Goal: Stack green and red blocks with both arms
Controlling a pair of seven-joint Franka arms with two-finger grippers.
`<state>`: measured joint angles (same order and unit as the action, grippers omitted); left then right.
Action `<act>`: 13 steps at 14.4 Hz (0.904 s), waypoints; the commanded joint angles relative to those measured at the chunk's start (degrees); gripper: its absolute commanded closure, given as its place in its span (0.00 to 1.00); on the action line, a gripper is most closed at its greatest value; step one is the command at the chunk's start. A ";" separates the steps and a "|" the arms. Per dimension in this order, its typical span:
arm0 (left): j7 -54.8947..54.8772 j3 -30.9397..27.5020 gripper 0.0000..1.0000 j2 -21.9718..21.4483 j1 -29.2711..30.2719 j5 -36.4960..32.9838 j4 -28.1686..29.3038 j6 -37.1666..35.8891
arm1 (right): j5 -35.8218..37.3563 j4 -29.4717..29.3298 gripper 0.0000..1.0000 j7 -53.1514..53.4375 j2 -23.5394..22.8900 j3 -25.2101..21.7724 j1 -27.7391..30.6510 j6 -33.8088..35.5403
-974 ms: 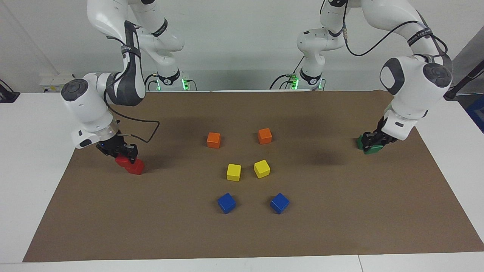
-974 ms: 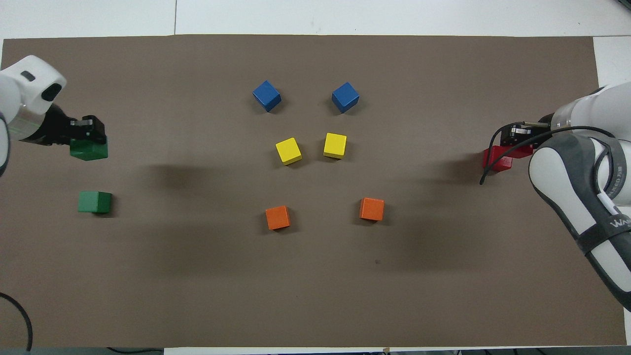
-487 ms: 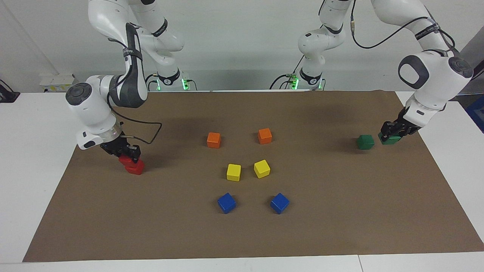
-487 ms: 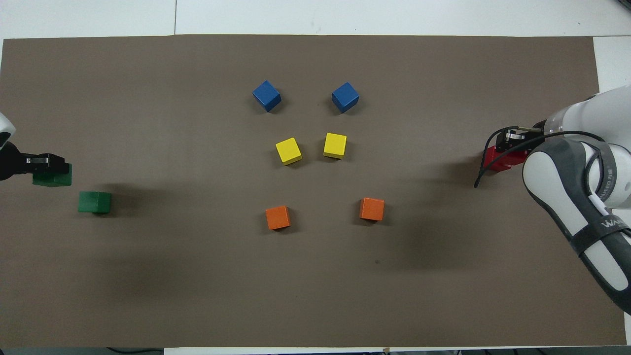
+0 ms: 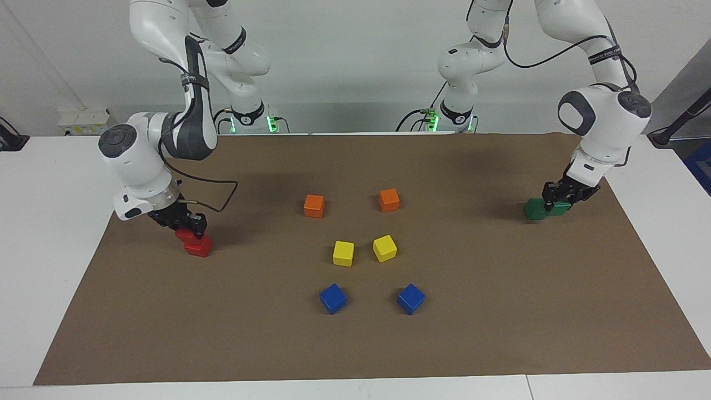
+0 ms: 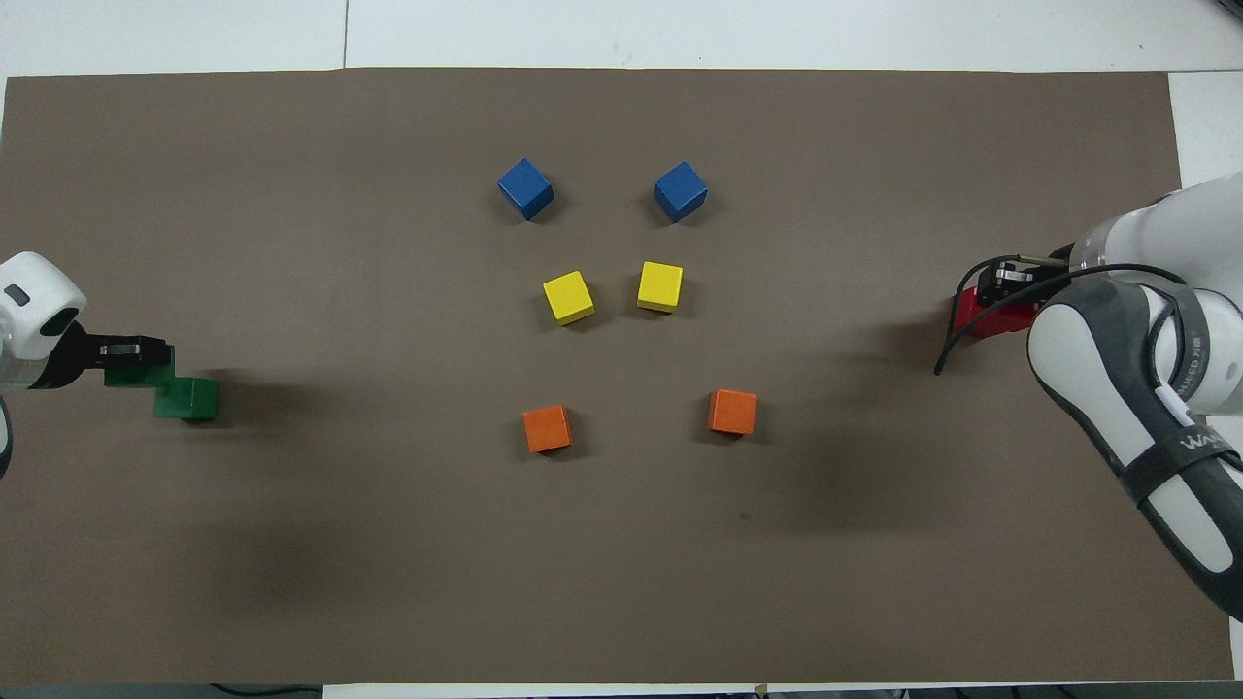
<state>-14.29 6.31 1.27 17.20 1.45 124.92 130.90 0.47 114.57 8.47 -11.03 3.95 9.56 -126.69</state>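
The held red block (image 5: 186, 235) is largely covered by the right end effector (image 5: 188, 228), which is clamped on it directly over the second red block (image 5: 199, 246); whether the two touch cannot be made out. In the overhead view both red cubes are mostly hidden under the right arm (image 6: 1136, 349). At the left arm's end of the tabletop (image 5: 33, 222), the left end effector (image 5: 562, 199) is closed on a green block (image 5: 562, 208), seen overlapping the resting green block (image 5: 534, 209); contact between them is unclear. All cubes are matte and sharp-edged, set on a flat brown paper mat (image 5: 355, 344). Orange cubes (image 5: 314, 206), yellow cubes (image 5: 343, 253) and blue cubes (image 5: 333, 298) are seen in pairs at the mat's middle.
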 commanded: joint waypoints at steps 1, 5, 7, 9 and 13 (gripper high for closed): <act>-1.44 -0.25 1.00 -2.76 0.02 1.10 4.88 3.73 | 1.99 0.92 1.00 1.20 0.04 0.71 1.52 -2.51; -1.27 -0.25 1.00 -3.03 0.03 1.10 6.21 5.15 | 1.99 1.01 1.00 1.29 -0.13 0.71 1.43 -2.86; -1.44 -0.25 1.00 -3.12 0.37 1.10 6.30 5.07 | 1.99 1.01 1.00 1.55 -0.66 0.80 1.43 -3.30; -1.53 -0.25 1.00 -3.21 0.38 1.10 6.65 5.07 | 1.99 1.18 1.00 2.52 -0.75 0.80 0.99 -4.01; -1.44 -0.25 1.00 -3.91 0.46 1.10 8.41 6.21 | 1.99 1.71 1.00 2.52 -1.19 0.80 0.99 -4.45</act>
<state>-14.40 6.14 0.14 17.34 1.45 130.11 135.33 1.46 115.50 9.11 -12.09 4.19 10.11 -129.44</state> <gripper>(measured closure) 0.454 0.449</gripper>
